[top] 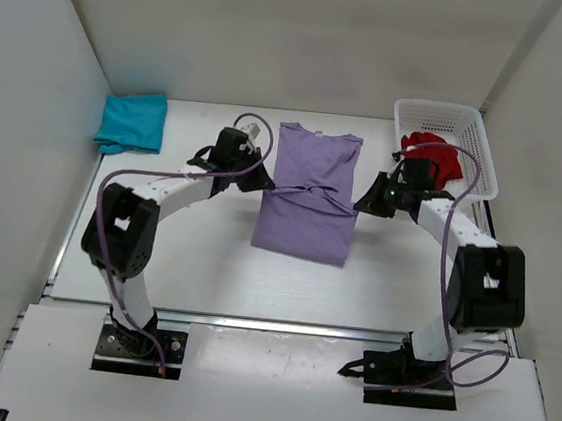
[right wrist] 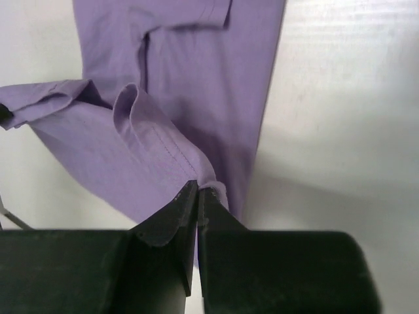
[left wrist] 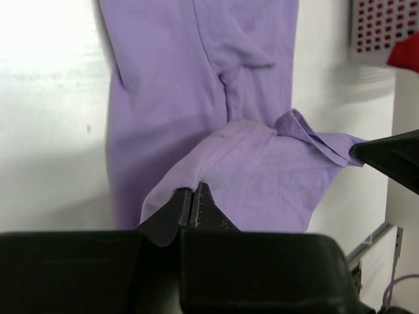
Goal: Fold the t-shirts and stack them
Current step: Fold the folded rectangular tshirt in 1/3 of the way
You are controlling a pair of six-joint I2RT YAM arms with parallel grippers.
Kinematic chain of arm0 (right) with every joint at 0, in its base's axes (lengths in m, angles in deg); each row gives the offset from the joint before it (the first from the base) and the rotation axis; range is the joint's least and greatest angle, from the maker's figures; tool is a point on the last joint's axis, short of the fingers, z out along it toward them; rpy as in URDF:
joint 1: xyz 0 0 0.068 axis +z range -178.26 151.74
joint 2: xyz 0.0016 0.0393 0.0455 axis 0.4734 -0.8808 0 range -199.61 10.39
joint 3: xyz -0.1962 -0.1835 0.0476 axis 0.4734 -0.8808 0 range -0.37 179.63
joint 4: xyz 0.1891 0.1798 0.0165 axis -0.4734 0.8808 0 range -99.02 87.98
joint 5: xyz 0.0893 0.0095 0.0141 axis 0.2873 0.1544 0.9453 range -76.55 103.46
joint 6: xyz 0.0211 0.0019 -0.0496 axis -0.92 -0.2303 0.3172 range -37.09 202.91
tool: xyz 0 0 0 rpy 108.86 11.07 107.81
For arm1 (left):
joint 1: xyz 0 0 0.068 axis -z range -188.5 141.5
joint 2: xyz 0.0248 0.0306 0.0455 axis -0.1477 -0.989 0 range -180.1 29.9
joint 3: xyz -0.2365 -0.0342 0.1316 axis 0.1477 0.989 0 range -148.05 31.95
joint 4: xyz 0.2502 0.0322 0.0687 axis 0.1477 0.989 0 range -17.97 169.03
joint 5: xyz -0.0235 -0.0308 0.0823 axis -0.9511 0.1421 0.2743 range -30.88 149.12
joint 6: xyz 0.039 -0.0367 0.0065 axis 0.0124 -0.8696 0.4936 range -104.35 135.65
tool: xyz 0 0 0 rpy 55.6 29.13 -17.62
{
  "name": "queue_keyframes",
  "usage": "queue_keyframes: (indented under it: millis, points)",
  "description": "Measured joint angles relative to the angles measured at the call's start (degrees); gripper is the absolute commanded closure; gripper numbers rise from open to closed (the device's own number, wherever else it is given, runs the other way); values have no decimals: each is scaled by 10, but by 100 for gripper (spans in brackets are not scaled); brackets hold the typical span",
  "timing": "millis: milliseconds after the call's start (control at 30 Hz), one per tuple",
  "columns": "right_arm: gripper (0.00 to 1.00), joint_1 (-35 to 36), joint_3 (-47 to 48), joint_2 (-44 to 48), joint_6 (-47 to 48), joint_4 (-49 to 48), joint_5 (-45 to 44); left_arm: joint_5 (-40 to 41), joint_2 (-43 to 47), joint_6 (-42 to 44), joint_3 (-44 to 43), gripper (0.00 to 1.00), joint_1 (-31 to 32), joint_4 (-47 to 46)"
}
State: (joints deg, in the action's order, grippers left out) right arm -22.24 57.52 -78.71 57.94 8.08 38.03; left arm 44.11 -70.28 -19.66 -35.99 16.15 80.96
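You have the lavender t-shirt (top: 308, 188) lying in the middle of the white table (top: 205, 263). It is a thin, soft knit, roughly rectangular, with its neck end toward the far wall. Across its middle the cloth is drawn into a ridge of wrinkles that runs between the 2 arms.

Your left gripper (left wrist: 193, 191) has its black jaws pressed together on a stitched hem edge of that shirt, and the cloth rises from the table in a smooth fold. Your right gripper (right wrist: 198, 191) is pinching a hemmed edge on the opposite side, where a row of stitching shows along the curled fold.

The teal t-shirt (top: 132, 123) sits folded into a compact, squarish pad at the table's far left corner, well apart from the lavender one.

The white plastic basket (top: 442, 112), rectangular with mesh walls, stands at the far right. The red t-shirt (top: 432, 156) lies crumpled inside it.
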Motion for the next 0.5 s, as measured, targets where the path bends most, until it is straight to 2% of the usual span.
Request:
queue_keyframes:
  millis: [200,300,367,400,433,467,500]
  points:
    - [100,-8,72,-126,6,-34,14,2,-100,2,-85,99,-16,-1]
    - [100,-15,104,-173,9,-40,15,5,-134,0,-108,91,-22,0]
    - [100,-18,120,-192,9,-45,17,8,-154,0,-122,78,-25,2]
    - [97,-19,127,-198,9,-45,18,8,-165,0,-132,75,-27,2]
    - [89,-19,136,-204,9,-45,18,8,-174,0,-141,66,-28,2]
    - [86,-20,142,-207,10,-46,17,8,-181,1,-148,59,-29,2]
    - [76,-20,146,-208,11,-48,17,6,-186,0,-155,51,-31,2]
